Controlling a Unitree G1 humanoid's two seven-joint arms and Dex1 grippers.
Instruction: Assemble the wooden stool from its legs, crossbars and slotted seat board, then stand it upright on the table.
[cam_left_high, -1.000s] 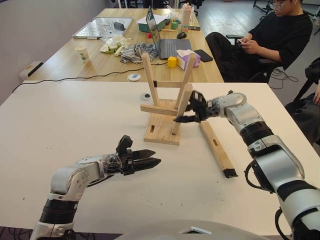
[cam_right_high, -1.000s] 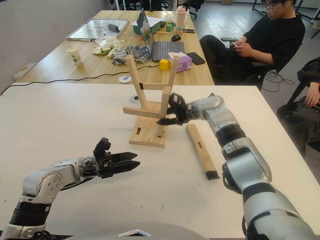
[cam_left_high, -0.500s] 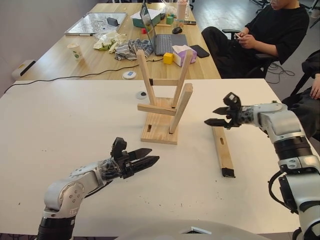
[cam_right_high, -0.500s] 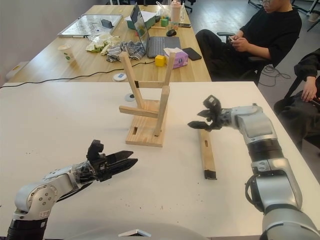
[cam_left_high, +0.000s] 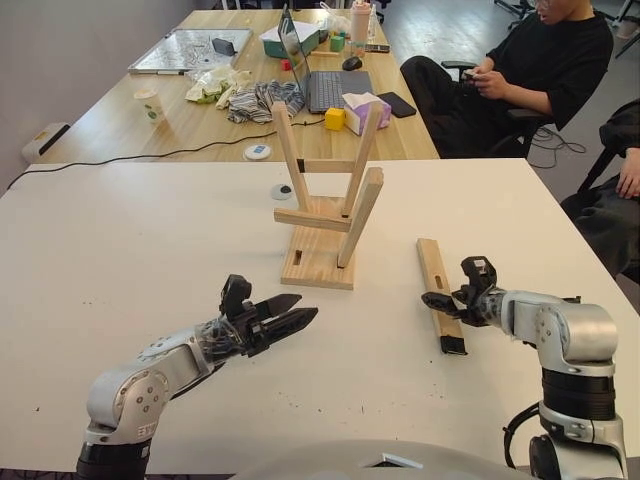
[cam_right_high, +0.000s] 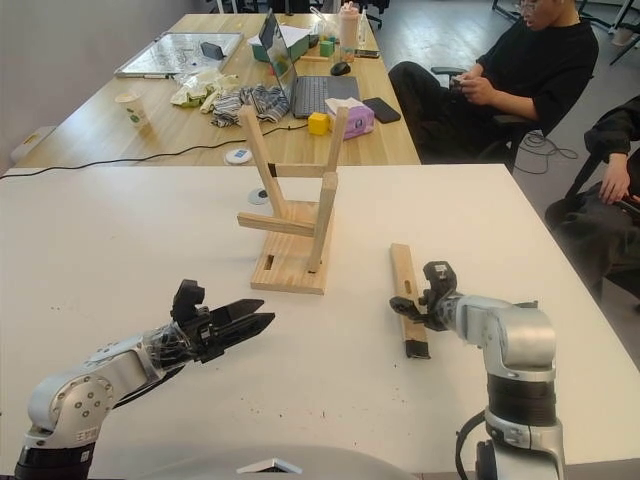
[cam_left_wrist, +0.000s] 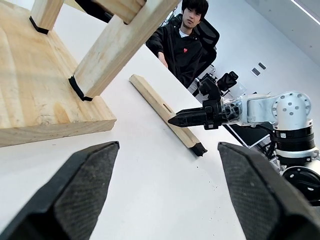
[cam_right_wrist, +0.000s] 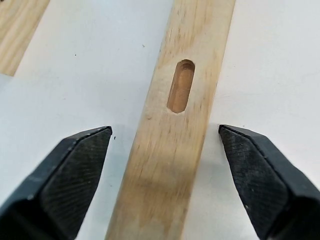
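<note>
Your right claw (cam_right_wrist: 165, 132) is spread wide. Its two black fingers (cam_right_wrist: 75, 175) straddle the loose pale wooden leg with the oval slot (cam_right_wrist: 170, 150). A strip of the white table (cam_left_high: 150, 240) shows between each pad and the wood, so nothing is pinched. Whether the tips touch the tabletop, you cannot tell.

That leg lies flat on the table, to the right of the stool and well apart from it, with its black-capped end toward you. Your right forearm sits low near the table's right edge. The elbow is bent and the claw points across toward your left, over the near half of the leg.

Your left claw (cam_left_high: 308, 306) is open too, fingers well apart and holding nothing. It hovers low over the table in front of the stool, not touching it. The left forearm stretches forward and inward, with the claw aimed at the stool and the loose leg.

The part-built pale wooden stool (cam_left_high: 325, 200) rests upside down mid-table. Its slotted seat board (cam_left_high: 315, 268) lies flat on the table, three legs point up from it, and two crossbars (cam_left_high: 312, 218) join them.
</note>
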